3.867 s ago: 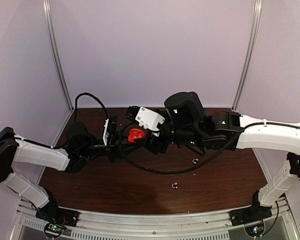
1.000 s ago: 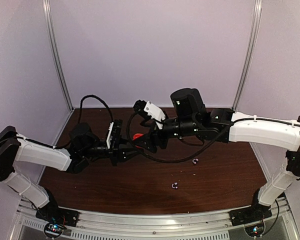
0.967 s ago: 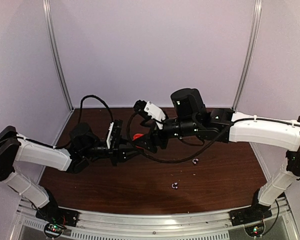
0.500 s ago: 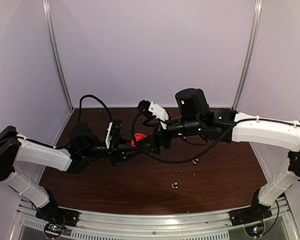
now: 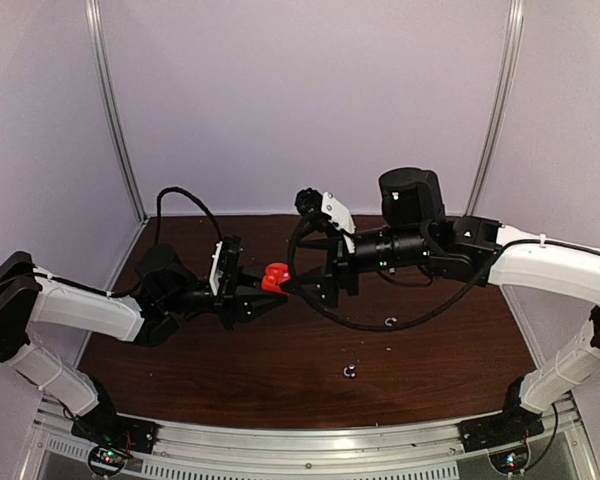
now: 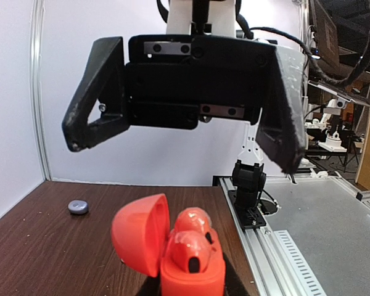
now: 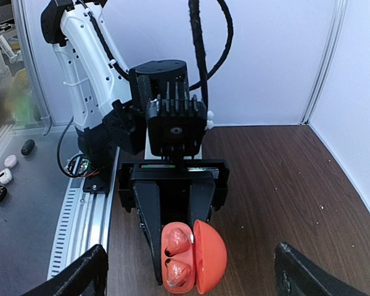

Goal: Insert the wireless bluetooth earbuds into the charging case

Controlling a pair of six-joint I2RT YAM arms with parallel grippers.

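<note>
Now, open red case [image 6: 192, 279], 2 red earbuds [image 6: 191, 225] inside, in clamped left jaws; right jaws wide.

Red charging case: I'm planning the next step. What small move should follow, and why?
Probably nudge the lid shut with the open right gripper: both red earbuds sit in the charging case, lid open, held by the left gripper.

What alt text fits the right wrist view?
The left gripper, facing the camera, holds an open red case with two red earbuds seated inside, over a brown table. The right fingers stand wide apart at the bottom corners, touching nothing.
</note>
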